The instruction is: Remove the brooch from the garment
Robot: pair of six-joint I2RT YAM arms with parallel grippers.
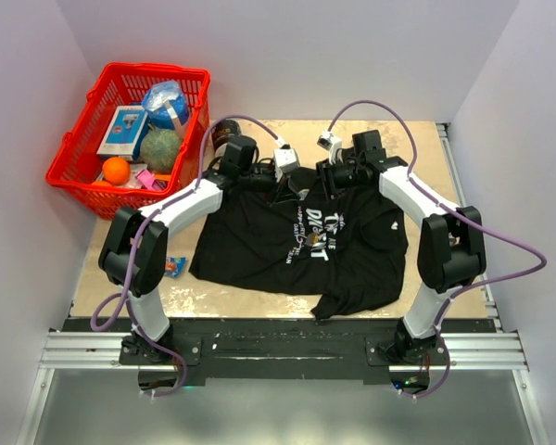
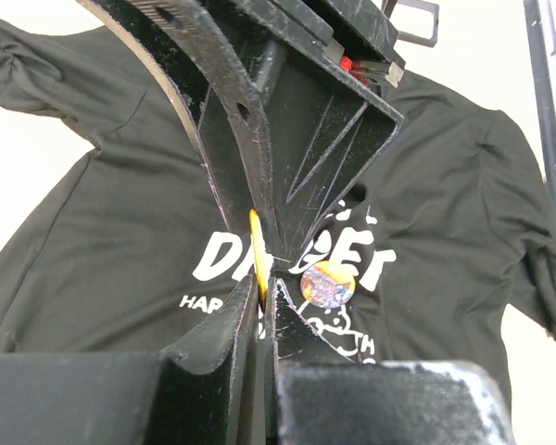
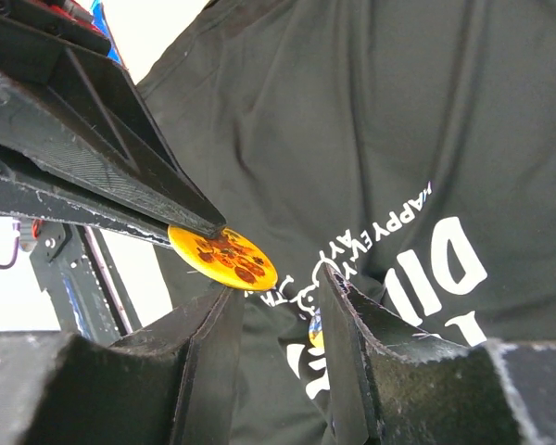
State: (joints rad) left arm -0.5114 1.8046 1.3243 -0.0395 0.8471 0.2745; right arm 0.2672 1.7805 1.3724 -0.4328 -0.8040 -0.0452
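Two arms: both reach to the far edge of the garment (image 1: 259, 241) and meet nose to nose above it.
Garment: a black T-shirt spread on the surface (image 1: 426, 158), with white lettering on the chest and a fold bunched at its near edge.
Left gripper (image 2: 264, 311): clamped tight. The brooch (image 3: 224, 258) sits pinched between its fingers, edge-on in its own camera.
Brooch: a round yellow-orange disc with dark brown blotches, held up over the printed lettering. Whether its pin is free of the cloth, I cannot tell.
Right gripper (image 3: 278, 283): fingers parted with nothing between them, and one fingertip just under the disc's rim.
Second badge (image 2: 327, 284): a small round one with a shiny speckled face, lying on the print just beside the gripped disc in the left wrist view.
Basket (image 1: 74, 167): red, at the far left corner, holding an orange (image 1: 116, 170), a green ball (image 1: 160, 148), a box and a blue bag — all well apart from the shirt.
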